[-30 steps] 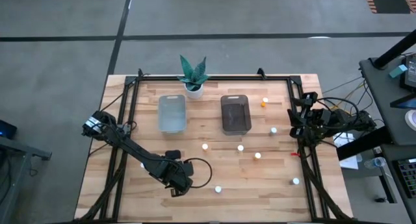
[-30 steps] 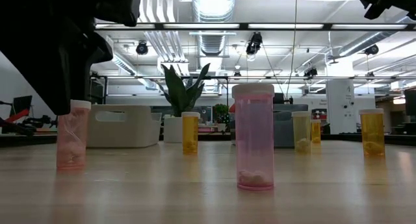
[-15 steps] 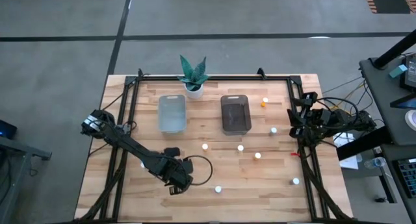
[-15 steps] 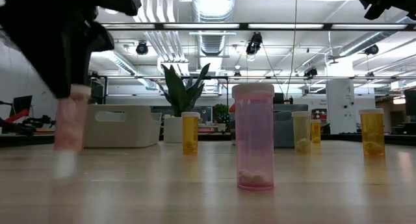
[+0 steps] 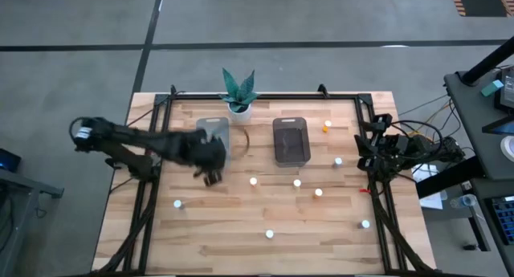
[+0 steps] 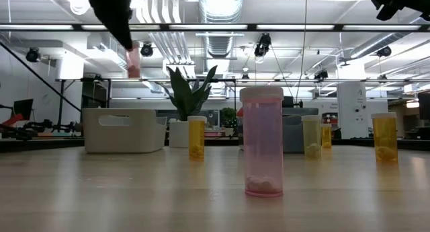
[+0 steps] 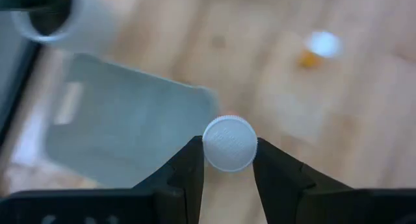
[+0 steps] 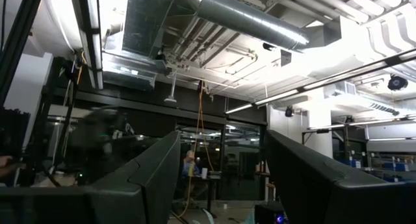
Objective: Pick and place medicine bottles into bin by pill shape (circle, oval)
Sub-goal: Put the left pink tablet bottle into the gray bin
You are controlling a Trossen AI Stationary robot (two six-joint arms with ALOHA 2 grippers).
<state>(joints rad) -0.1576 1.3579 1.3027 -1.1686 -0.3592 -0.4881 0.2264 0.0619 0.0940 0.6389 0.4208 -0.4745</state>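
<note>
My left gripper (image 5: 210, 171) is shut on a pale pink bottle with a white cap (image 7: 229, 143), high above the table beside the near end of the clear tub (image 5: 213, 140). The low view shows the bottle (image 6: 134, 60) under the gripper. The dark tub (image 5: 291, 140) stands to the right of the clear one. Several other bottles stand upright on the wood, among them one at the left (image 5: 177, 203) and a pink one (image 6: 262, 141). My right gripper (image 5: 365, 152) waits at the table's right edge, open and empty. My left gripper pinches the pink bottle at its top, one finger (image 7: 188, 165) on each side of the white cap (image 7: 214, 149). The fingers come from above and point down. The bottle hangs upright below them, lifted clear of the table.
A green plant in a white pot (image 5: 239, 92) stands at the far edge, between the tubs. Bottles are scattered over the middle and right of the table (image 5: 296, 182) (image 5: 365, 223) (image 5: 327, 127). A black frame rail (image 5: 152, 148) runs along the left side.
My left gripper has lifted the pink bottle off the table's near left part. It has carried the bottle up and toward the far edge, to the near end of the clear tub. The bottle has stayed upright and now hangs well above the table.
</note>
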